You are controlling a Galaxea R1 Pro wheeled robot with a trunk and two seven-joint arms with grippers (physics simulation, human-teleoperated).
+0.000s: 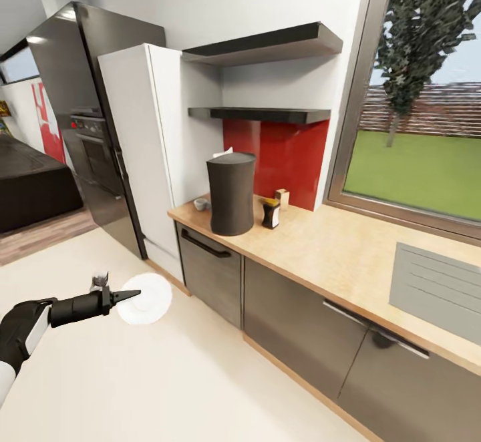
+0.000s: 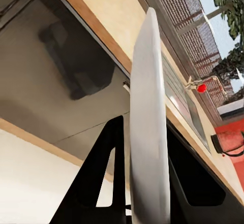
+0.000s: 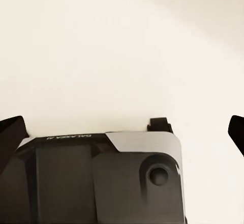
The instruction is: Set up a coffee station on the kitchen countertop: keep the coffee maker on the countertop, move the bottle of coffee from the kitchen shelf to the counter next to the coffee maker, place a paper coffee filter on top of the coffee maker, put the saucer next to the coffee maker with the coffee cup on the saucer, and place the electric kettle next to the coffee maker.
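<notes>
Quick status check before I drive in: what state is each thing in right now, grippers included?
Saucer: held edge-on in the left gripper, above the floor, short of the counter.
Left gripper: shut on the saucer.
Right gripper: fingers wide apart, holding nothing.
Coffee maker: upright on the countertop, something white at its top.
Coffee cup: on the countertop beside the coffee maker.
Lower cabinets: closed.

A home kitchen: a wooden countertop (image 1: 334,248) over grey cabinet fronts (image 1: 294,325) runs along the right of the frame, with a red backsplash (image 1: 287,155) and two dark wall shelves (image 1: 267,45) at upper centre. A tall black refrigerator (image 1: 73,95) and built-in oven (image 1: 90,138) stand at left, and a window (image 1: 421,95) at upper right looks onto lawn.
</notes>
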